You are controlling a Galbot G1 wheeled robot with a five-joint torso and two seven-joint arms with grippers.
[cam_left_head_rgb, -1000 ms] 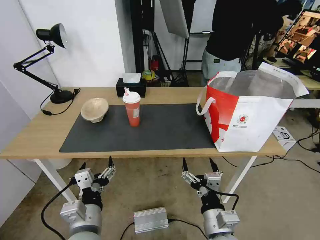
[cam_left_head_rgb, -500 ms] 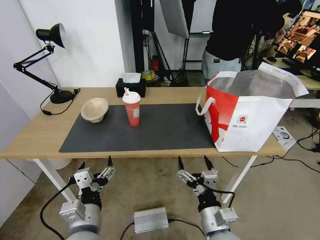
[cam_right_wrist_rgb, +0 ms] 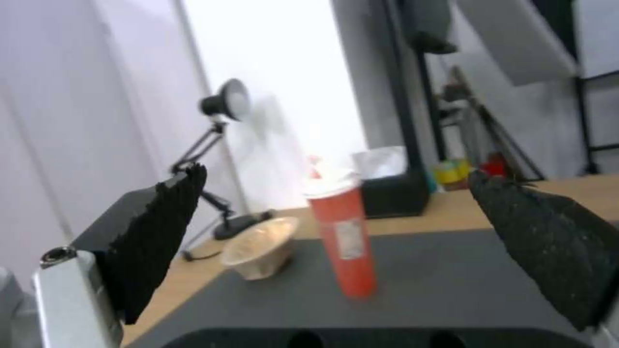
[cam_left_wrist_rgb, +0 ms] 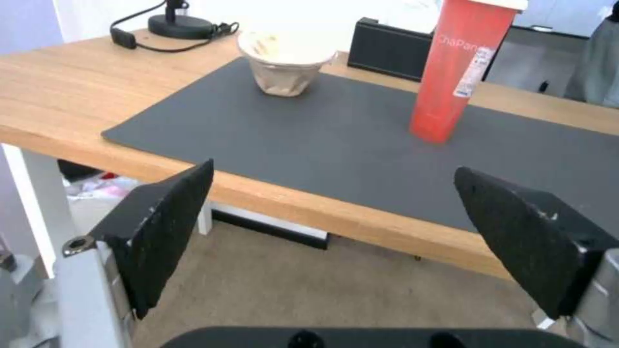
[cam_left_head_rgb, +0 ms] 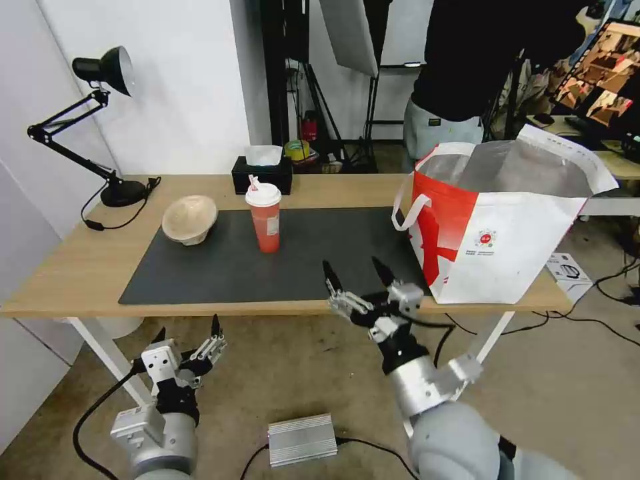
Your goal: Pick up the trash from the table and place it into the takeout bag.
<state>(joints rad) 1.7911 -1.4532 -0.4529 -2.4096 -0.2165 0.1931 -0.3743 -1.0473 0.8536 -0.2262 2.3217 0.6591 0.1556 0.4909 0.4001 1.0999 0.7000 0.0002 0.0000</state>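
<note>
So the right gripper [cam_left_head_rgb: 357, 273] is seen lifted to the lower middle of the head view, over the front edge of the table [cam_left_head_rgb: 73, 267], fingers spread wide apart and nothing held between them; the left gripper [cam_left_head_rgb: 189, 329] is parked low at the lower left, in front of the table, also spread open and empty. On the dark grey mat [cam_left_head_rgb: 320, 257] the red drink cup [cam_left_head_rgb: 265, 220] with its white dome lid and straw is stood upright, left of centre; the beige pulp-fibre bowl [cam_left_head_rgb: 189, 219] is found further left, upright on its base at the mat's corner, well apart from the cup. The takeout bag [cam_left_head_rgb: 500, 233] is set at the right end of the table, mouth open, foil lining showing, white loop handle hanging toward the mat. At the back edge a black tissue box [cam_left_head_rgb: 262, 175] is sat just behind the cup; a black desk lamp [cam_left_head_rgb: 100, 120] is stood at the upper left. In the left wrist view the cup [cam_left_wrist_rgb: 461, 72] and bowl [cam_left_wrist_rgb: 284, 60] are seen beyond the two dark fingers [cam_left_wrist_rgb: 164, 227]; in the right wrist view the cup [cam_right_wrist_rgb: 342, 232] is framed between the open fingers [cam_right_wrist_rgb: 154, 237], with the bowl [cam_right_wrist_rgb: 261, 246] beside it and the lamp [cam_right_wrist_rgb: 222, 104] behind.
</note>
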